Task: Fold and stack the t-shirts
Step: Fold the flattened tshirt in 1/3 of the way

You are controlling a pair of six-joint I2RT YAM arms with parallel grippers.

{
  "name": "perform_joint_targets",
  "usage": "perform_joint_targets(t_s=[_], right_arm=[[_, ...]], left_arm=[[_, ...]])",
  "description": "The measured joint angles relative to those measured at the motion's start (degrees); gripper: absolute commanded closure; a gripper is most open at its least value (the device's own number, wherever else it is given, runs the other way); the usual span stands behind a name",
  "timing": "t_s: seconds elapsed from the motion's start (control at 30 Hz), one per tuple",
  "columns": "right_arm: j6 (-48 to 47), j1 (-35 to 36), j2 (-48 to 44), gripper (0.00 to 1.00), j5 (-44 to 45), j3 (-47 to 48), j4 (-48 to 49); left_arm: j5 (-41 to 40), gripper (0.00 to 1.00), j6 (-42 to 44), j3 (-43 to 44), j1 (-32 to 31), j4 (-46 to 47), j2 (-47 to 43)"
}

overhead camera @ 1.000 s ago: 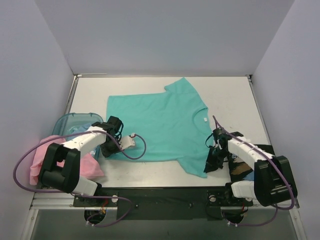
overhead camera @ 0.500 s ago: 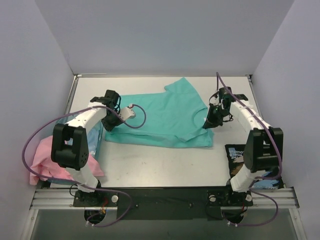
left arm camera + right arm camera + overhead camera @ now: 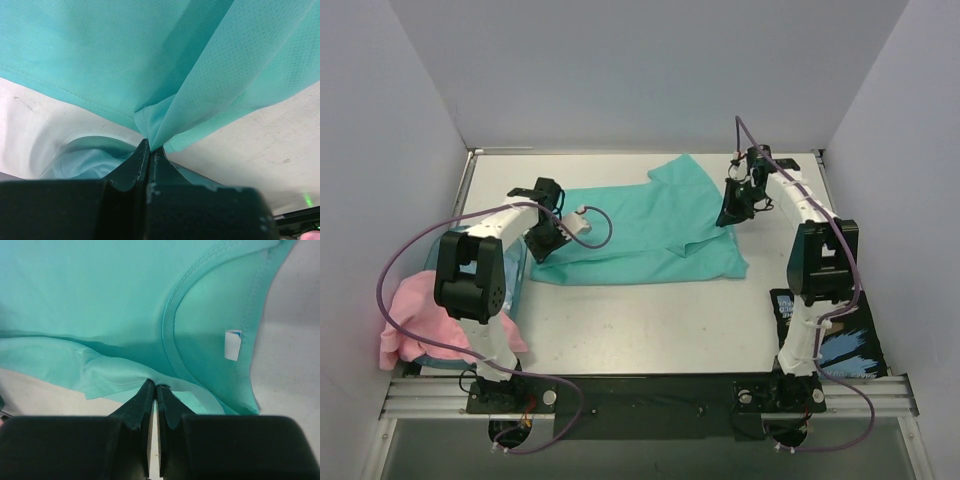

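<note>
We see the left gripper (image 3: 149, 145) and right gripper (image 3: 154, 386) each pinching an edge of the teal shirt (image 3: 650, 235), half-folded on the table (image 3: 650, 310).

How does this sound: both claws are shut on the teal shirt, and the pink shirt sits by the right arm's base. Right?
Not quite. The pink shirt sits by the left arm's base, not the right's; the top external view shows it. The rest holds: the left claw and the right claw are both shut on the teal shirt.
</note>
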Motion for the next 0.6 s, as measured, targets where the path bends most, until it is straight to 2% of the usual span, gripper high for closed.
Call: perform_joint_targets(t_s=[0.53,0.6], right_arm=[[-1.9,0.0,8.5,1.0,-0.9,7.1,-1.9],[-2.0,0.0,9.6,0.97,-1.0,8.0,-1.8]], left_arm=[[-0.2,1.0,-9.0,0.0,3.3,-0.8,0.1],[-0.2,0.83,-9.5,0.0,3.6,-0.7,0.1]])
